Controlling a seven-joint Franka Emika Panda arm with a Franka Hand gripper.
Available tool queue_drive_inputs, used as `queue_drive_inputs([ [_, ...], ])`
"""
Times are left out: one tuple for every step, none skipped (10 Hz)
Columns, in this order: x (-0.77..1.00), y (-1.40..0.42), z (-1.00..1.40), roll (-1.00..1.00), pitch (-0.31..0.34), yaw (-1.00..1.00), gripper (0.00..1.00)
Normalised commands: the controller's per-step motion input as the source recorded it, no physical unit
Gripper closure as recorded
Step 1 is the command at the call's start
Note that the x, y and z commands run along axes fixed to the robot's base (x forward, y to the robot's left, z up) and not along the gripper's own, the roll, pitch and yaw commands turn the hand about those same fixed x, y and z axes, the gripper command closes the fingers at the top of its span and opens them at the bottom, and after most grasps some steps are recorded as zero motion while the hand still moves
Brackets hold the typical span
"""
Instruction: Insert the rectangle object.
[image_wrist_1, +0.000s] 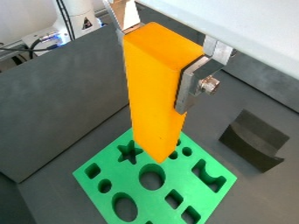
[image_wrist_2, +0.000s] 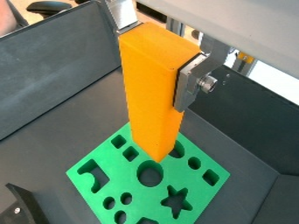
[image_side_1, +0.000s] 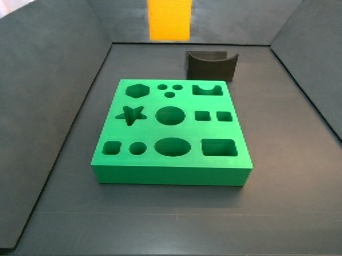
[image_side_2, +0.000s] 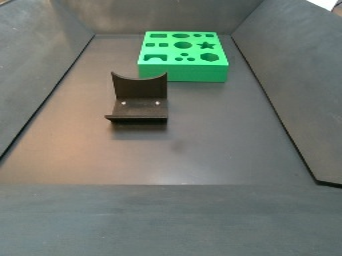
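Above green board, end effector apparently clamps upright rectangle object.

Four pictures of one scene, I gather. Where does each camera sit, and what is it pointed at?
Wrist view: rides on the arm, looking down past the gripper at the rectangle object it holds above the green board; two silver fingers show.
Wrist view: the same, from the other side of the block; two fingers show.
Side view: at the board's near end, facing the dark curved block; only the rectangle object's lower end shows up top.
Side view: opposite end, curved block nearest; no robot visible.
Both side views share board and curved block.
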Motion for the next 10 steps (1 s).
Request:
queue_drive_inputs([
  [0.45, -0.78, -0.95, 0.00, -0.133, 0.00, 1.00],
  [0.67, -0.77, -1.00, 0.00, -0.134, 0.00, 1.00],
  [0.70, -0.75, -1.00, 0.00, -0.147, 0.00, 1.00],
  [0.78, -0.66, -1.00, 0.00, -0.113, 0.00, 1.00],
  [0.97, -0.27, -0.55, 0.14, 0.000, 0.00, 1.00],
  [0.95, -0.31, -0.46, 0.37, 0.093, 0.00, 1.00],
  [0.86, -0.33, -0.39, 0.39, 0.156, 0.00, 1.00],
  [0.80, -0.34, -0.36, 0.38, 0.189, 0.00, 1.00],
  [0.79, -0.34, -0.51, 0.21, 0.103, -0.03, 1.00],
  [0.81, -0.25, -0.47, 0.09, 0.070, -0.10, 1.00],
])
